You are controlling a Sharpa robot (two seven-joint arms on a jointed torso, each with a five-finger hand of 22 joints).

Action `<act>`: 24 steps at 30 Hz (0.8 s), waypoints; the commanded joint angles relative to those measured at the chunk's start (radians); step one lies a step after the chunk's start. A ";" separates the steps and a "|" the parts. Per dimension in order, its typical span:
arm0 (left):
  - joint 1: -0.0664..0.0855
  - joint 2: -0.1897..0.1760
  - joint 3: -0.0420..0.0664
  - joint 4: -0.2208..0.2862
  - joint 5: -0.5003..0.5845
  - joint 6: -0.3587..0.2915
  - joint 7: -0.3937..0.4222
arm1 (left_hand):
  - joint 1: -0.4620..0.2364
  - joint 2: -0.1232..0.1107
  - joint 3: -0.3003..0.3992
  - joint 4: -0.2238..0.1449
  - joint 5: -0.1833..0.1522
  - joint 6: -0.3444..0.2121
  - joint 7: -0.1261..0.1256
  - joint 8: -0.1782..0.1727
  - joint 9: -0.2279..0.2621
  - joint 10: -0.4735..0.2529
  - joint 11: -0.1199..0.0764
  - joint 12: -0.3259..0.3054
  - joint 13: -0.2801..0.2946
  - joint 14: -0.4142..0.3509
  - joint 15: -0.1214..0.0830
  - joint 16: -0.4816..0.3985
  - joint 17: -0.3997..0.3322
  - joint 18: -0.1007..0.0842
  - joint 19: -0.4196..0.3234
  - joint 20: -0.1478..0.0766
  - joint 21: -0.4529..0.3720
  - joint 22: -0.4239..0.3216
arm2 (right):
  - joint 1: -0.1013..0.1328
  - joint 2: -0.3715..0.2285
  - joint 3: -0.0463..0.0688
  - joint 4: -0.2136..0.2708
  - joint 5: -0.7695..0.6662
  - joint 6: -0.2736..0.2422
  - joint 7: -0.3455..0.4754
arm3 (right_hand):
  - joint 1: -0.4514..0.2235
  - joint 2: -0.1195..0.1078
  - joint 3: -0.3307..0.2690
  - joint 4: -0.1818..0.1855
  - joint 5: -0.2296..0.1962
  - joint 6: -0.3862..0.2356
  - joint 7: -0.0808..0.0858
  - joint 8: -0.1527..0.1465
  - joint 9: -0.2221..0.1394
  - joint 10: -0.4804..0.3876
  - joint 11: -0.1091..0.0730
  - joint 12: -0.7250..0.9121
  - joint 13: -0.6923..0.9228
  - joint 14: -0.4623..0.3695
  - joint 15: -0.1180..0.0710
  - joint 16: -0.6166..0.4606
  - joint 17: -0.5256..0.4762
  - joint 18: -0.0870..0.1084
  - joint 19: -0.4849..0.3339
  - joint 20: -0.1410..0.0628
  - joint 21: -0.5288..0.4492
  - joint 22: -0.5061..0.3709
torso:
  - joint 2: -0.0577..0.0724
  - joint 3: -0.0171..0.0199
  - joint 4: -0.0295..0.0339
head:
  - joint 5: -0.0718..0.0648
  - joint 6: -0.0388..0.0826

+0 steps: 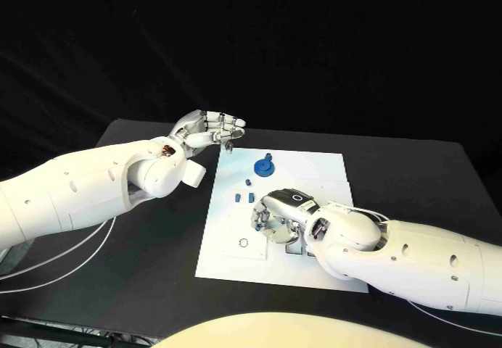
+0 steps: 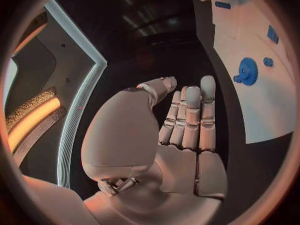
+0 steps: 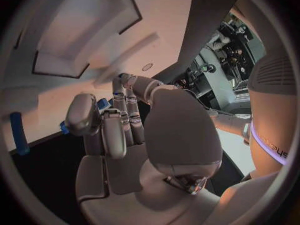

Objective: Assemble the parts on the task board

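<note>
Task board (image 1: 319, 170) on black table, right hand (image 1: 281, 214) curled over it, left hand (image 1: 212, 130) loosely curled, empty

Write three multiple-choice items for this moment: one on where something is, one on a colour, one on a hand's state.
1. Where does the right hand hang?
A. over the task board
B. off the table's far edge
C. beside the left hand

2. What colour is the gear-shaped part at the board's far end?
A. grey
B. blue
C. red

3. How is the left hand?
A. holding the gear-shaped part
B. pressing on the board
C. holding nothing, off the board's far left corner

Answers:
1 A, the head view shows it above the board's middle.
2 B, the part is blue in the head and left wrist views.
3 C, its fingers are curled with nothing seen in them, over the black table.
</note>
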 commanded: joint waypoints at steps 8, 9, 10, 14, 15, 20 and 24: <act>0.001 -0.001 0.001 0.003 -0.007 0.022 -0.006 | 0.003 0.005 -0.001 -0.007 0.006 -0.007 0.010 0.005 0.002 -0.006 0.000 0.004 0.000 -0.003 0.001 -0.002 -0.001 0.008 -0.001 0.009 0.000 0.001 | -0.003 0.003 -0.003 -0.003 -0.019 0.053 -0.018 | -0.069 -0.021 -0.048 0.023 0.030 -0.057 0.017 -0.033 0.005 -0.001 -0.018 -0.027 0.009 0.054 0.009 -0.005 -0.015 -0.012 0.006 0.011 0.011 0.022 | 0.000 -0.0004 0.0003 | -0.004 0.005; 0.001 -0.001 0.001 0.003 -0.007 0.023 -0.007 | 0.003 0.005 -0.001 -0.007 0.006 -0.007 0.010 0.005 0.002 -0.006 0.000 0.005 0.000 -0.004 0.001 -0.002 -0.001 0.008 -0.001 0.009 0.000 0.001 | -0.003 0.003 -0.004 -0.003 -0.019 0.052 -0.019 | -0.070 -0.022 -0.049 0.024 0.030 -0.059 0.018 -0.035 0.005 -0.002 -0.017 -0.028 0.009 0.053 0.009 -0.005 -0.016 -0.012 0.007 0.012 0.011 0.022 | 0.000 -0.0004 0.0003 | -0.004 0.005; 0.001 -0.001 0.001 0.003 -0.007 0.023 -0.007 | 0.003 0.005 -0.001 -0.007 0.006 -0.007 0.010 0.005 0.002 -0.006 0.000 0.005 0.000 -0.004 0.001 -0.002 -0.001 0.008 -0.001 0.009 0.000 0.001 | -0.003 0.003 -0.004 -0.003 -0.019 0.051 -0.019 | -0.070 -0.023 -0.050 0.024 0.030 -0.061 0.018 -0.036 0.005 -0.003 -0.017 -0.028 0.009 0.053 0.009 -0.005 -0.017 -0.012 0.007 0.012 0.012 0.023 | 0.000 -0.0005 0.0005 | -0.004 0.005; 0.001 -0.002 0.001 0.004 -0.008 0.024 -0.009 | 0.003 0.005 -0.001 -0.007 0.006 -0.008 0.010 0.005 0.001 -0.007 0.000 0.005 0.000 -0.005 0.002 -0.003 -0.003 0.008 -0.001 0.009 0.000 0.001 | -0.003 0.002 -0.004 -0.002 -0.019 0.034 -0.022 | -0.076 -0.032 -0.055 0.028 0.028 -0.086 0.023 -0.053 0.001 -0.011 -0.013 -0.029 0.012 0.052 0.013 -0.007 -0.022 -0.013 0.010 0.015 0.012 0.025 | 0.000 -0.0001 0.0001 | -0.004 0.005; 0.001 -0.002 0.001 0.004 -0.008 0.025 -0.009 | 0.003 0.005 -0.001 -0.007 0.006 -0.008 0.010 0.005 0.001 -0.007 0.000 0.005 0.000 -0.005 0.002 -0.003 -0.003 0.008 -0.001 0.009 0.000 0.001 | -0.003 0.002 -0.004 -0.002 -0.019 0.027 -0.023 | -0.077 -0.035 -0.056 0.029 0.027 -0.097 0.024 -0.061 -0.001 -0.014 -0.012 -0.030 0.013 0.052 0.014 -0.007 -0.023 -0.013 0.011 0.016 0.013 0.026 | 0.000 -0.0001 0.0000 | -0.004 0.006; 0.001 -0.003 0.001 0.004 -0.008 0.028 -0.012 | 0.002 0.004 -0.002 -0.007 0.006 -0.008 0.010 0.006 0.001 -0.008 0.000 0.005 0.000 -0.006 0.002 -0.003 -0.004 0.008 -0.001 0.009 0.000 0.001 | -0.003 -0.007 -0.004 0.008 -0.018 -0.005 -0.030 | -0.077 -0.046 -0.057 0.031 0.026 -0.135 0.025 -0.086 -0.006 -0.037 -0.008 -0.032 0.013 0.049 0.017 -0.012 -0.035 -0.014 0.017 0.019 0.017 0.033 | 0.000 -0.0001 0.0013 | -0.005 0.010; 0.001 -0.005 0.001 0.004 -0.008 0.031 -0.014 | 0.001 0.004 -0.002 -0.006 0.005 -0.010 0.010 0.006 0.001 -0.009 0.000 0.005 -0.001 -0.007 0.002 -0.004 -0.007 0.008 -0.002 0.009 0.000 0.001 | -0.002 -0.024 -0.004 0.029 -0.017 -0.035 -0.033 | -0.076 -0.048 -0.057 0.031 0.027 -0.142 0.025 -0.091 -0.007 -0.040 -0.008 -0.031 0.013 0.049 0.017 -0.013 -0.038 -0.014 0.019 0.020 0.018 0.035 | -0.001 0.0003 0.0006 | -0.005 0.012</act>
